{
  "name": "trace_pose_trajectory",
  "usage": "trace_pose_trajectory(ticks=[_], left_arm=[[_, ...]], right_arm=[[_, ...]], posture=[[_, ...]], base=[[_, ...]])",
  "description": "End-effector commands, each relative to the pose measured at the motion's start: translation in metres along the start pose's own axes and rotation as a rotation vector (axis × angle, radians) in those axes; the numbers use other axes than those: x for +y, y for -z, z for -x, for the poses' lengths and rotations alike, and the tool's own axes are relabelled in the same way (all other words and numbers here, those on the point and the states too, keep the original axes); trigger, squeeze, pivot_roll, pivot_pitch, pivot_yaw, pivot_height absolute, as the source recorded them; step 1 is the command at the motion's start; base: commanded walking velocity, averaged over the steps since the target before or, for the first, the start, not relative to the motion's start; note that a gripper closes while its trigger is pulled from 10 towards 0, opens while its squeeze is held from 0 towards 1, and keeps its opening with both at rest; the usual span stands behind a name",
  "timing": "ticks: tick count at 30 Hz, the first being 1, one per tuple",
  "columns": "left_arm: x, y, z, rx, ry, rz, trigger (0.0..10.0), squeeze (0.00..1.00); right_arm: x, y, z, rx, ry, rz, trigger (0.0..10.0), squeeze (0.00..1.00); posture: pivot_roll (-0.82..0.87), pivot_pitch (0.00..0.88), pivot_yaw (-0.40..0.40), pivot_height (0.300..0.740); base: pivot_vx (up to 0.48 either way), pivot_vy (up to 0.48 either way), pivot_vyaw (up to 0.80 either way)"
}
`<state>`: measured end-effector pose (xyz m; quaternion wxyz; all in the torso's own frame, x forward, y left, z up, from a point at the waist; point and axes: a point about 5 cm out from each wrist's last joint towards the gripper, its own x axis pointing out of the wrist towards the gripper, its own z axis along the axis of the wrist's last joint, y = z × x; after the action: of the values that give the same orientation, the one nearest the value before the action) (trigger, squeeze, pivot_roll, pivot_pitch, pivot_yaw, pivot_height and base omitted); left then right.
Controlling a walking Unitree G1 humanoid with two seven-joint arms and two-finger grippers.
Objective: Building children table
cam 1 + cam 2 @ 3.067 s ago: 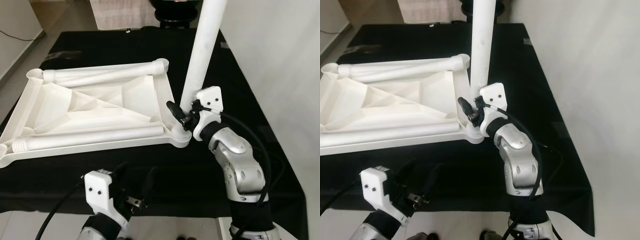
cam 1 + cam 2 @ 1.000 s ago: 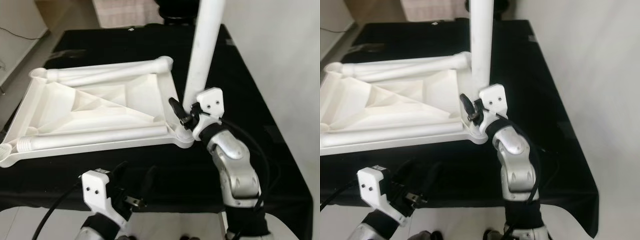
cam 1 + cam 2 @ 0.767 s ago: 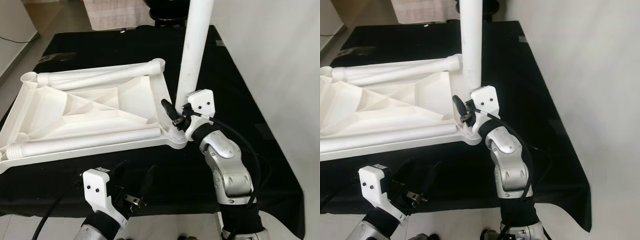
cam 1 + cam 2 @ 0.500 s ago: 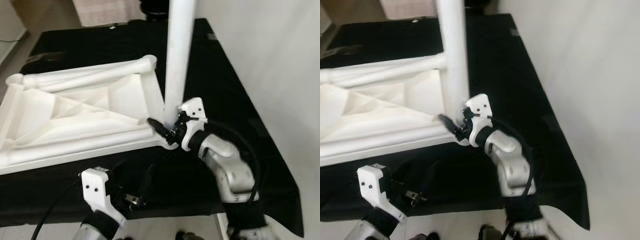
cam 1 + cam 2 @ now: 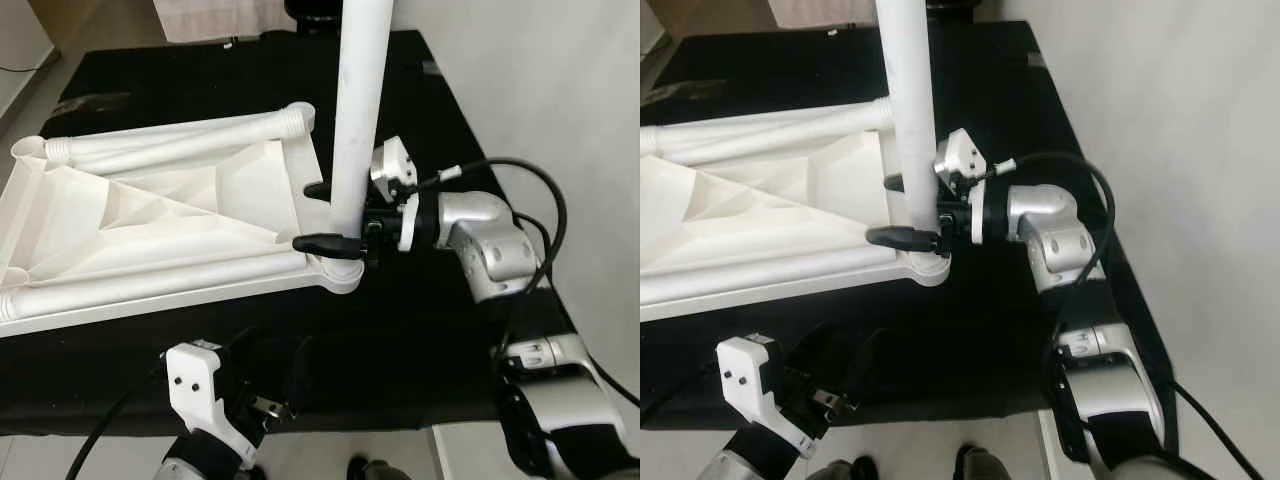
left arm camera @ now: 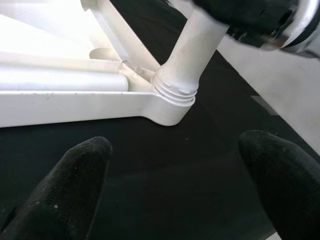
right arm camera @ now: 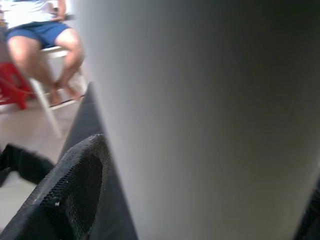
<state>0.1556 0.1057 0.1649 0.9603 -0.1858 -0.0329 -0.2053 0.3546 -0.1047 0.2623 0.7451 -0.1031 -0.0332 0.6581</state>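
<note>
Since the earlier frame, the right arm has been turned: it is now being held almost level, reaching in from the right side, where before it was rising from below toward the upright leg.

From the left eye view, the white tabletop [image 5: 150,225] is being seen lying upside down on the black cloth [image 5: 430,330]. Three loose legs [image 5: 180,140] are lying inside its frame, two along the far edge and one along the near edge. The upright leg [image 5: 358,95] is standing in the corner socket [image 5: 342,272] at the near right corner. The right gripper [image 5: 322,215] is being closed around the lower part of this leg, one finger on each side of it, just above the socket. The left gripper [image 5: 270,375] is being held low near the front edge of the cloth, its fingers spread and grasping nothing.

From the right eye view, the same scene is being shown; the right gripper's cable [image 5: 1080,190] is being seen curving over the silver forearm.

From the left wrist view, the two spread fingertips [image 6: 75,165] are being seen over the cloth, apart from the socket, where the threaded end of the leg [image 6: 175,90] is sitting.

From the right wrist view, the leg [image 7: 200,115] is being seen very close between the fingers [image 7: 70,185]. A seated person [image 7: 45,40] on a white chair is visible in the background.
</note>
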Motion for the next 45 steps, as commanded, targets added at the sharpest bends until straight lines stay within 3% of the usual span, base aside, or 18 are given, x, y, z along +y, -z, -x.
trace_pose_trajectory(ticks=[1, 5, 6, 7, 8, 15, 21, 24, 27, 28, 29, 31, 32, 33, 35, 41, 44, 45], left_arm=[[-0.002, 0.0, 0.003, 0.017, -0.004, -0.006, 10.0, 0.0], [-0.003, 0.0, 0.005, 0.02, -0.008, -0.007, 10.0, 0.0], [-0.003, 0.0, 0.005, 0.02, -0.01, -0.007, 10.0, 0.0], [-0.003, 0.0, 0.005, 0.02, -0.01, -0.007, 10.0, 0.0], [-0.004, 0.0, 0.006, 0.021, -0.012, -0.008, 10.0, 0.0], [-0.004, 0.0, 0.006, 0.026, -0.019, -0.015, 10.0, 0.0], [0.0, 0.0, 0.004, 0.024, -0.024, -0.03, 10.0, 0.0], [0.002, 0.0, 0.005, 0.023, -0.027, -0.047, 10.0, 0.0], [0.004, 0.0, 0.005, 0.023, -0.028, -0.054, 10.0, 0.0], [0.005, 0.0, 0.005, 0.023, -0.029, -0.063, 10.0, 0.0], [0.005, 0.0, 0.005, 0.023, -0.029, -0.063, 10.0, 0.0], [0.008, -0.001, 0.004, 0.024, -0.03, -0.078, 10.0, 0.0], [0.008, -0.001, 0.004, 0.024, -0.03, -0.078, 10.0, 0.0], [0.01, -0.001, 0.004, 0.024, -0.031, -0.082, 10.0, 0.0], [0.011, -0.001, 0.003, 0.024, -0.031, -0.084, 10.0, 0.0], [0.013, 0.002, -0.002, 0.023, -0.018, -0.109, 10.0, 0.0], [0.014, 0.002, -0.002, 0.018, -0.031, -0.118, 10.0, 0.0], [0.014, 0.002, -0.002, 0.017, -0.037, -0.122, 10.0, 0.0]], right_arm=[[0.001, 0.0, -0.008, 0.0, -0.054, 0.003, 10.0, 0.0], [-0.003, 0.005, -0.004, 0.02, -0.154, -0.039, 10.0, 0.0], [-0.004, 0.007, -0.004, 0.029, -0.167, -0.05, 7.9, 0.0], [-0.004, 0.007, -0.004, 0.029, -0.167, -0.05, 7.9, 0.0], [-0.005, 0.008, -0.005, 0.03, -0.177, -0.059, 0.0, 0.0], [-0.008, 0.012, -0.004, 0.019, -0.202, -0.061, 0.0, 0.0], [-0.004, 0.027, 0.013, -0.037, -0.081, -0.066, 0.0, 0.0], [0.009, 0.043, 0.019, -0.059, 0.07, -0.083, 0.0, 0.0], [0.016, 0.05, 0.019, -0.05, 0.137, -0.088, 0.0, 0.0], [0.021, 0.064, 0.011, 0.006, 0.367, -0.137, 0.0, 0.0], [0.021, 0.064, 0.011, 0.006, 0.367, -0.137, 0.0, 0.0], [0.046, 0.085, 0.008, 0.141, 0.751, -0.172, 0.0, 0.0], [0.046, 0.085, 0.008, 0.141, 0.751, -0.172, 0.0, 0.0], [0.054, 0.086, 0.01, 0.159, 0.861, -0.18, 0.0, 0.0], [0.057, 0.086, 0.009, 0.156, 0.887, -0.181, 0.0, 0.0], [0.046, 0.075, -0.004, 0.137, 0.914, -0.162, 0.0, 0.0], [0.05, 0.07, -0.01, 0.139, 0.919, -0.172, 0.0, 0.0], [0.051, 0.066, -0.016, 0.121, 0.857, -0.162, 10.0, 0.0]], posture=[[0.06, 0.286, -0.007, 0.74], [0.08, 0.295, -0.012, 0.74], [0.08, 0.297, -0.01, 0.74], [0.08, 0.297, -0.01, 0.74], [0.08, 0.296, -0.009, 0.74], [0.08, 0.288, -0.006, 0.74], [0.06, 0.278, 0.0, 0.74], [0.05, 0.27, 0.007, 0.74], [0.05, 0.268, 0.007, 0.74], [0.04, 0.258, 0.011, 0.74], [0.04, 0.258, 0.011, 0.74], [0.03, 0.257, 0.019, 0.74], [0.03, 0.257, 0.019, 0.74], [0.02, 0.249, 0.029, 0.74], [0.02, 0.249, 0.029, 0.74], [-0.01, 0.213, 0.018, 0.74], [-0.01, 0.212, 0.019, 0.74], [-0.01, 0.216, 0.02, 0.74]], base=[[0.0, 0.0, 0.0], [0.0, 0.0, 0.0], [0.0, 0.0, 0.0], [0.0, 0.0, 0.0], [0.0, 0.0, 0.0], [0.0, 0.0, 0.0], [0.0, 0.0, 0.0], [0.0, 0.0, 0.0], [0.0, 0.0, 0.0], [0.0, 0.0, 0.0], [0.0, 0.0, 0.0], [0.0, 0.0, 0.0], [0.0, 0.0, 0.0], [0.0, 0.0, 0.0], [0.0, 0.0, 0.0], [0.0, 0.0, 0.0], [0.0, 0.0, 0.0], [0.0, 0.0, 0.0]])
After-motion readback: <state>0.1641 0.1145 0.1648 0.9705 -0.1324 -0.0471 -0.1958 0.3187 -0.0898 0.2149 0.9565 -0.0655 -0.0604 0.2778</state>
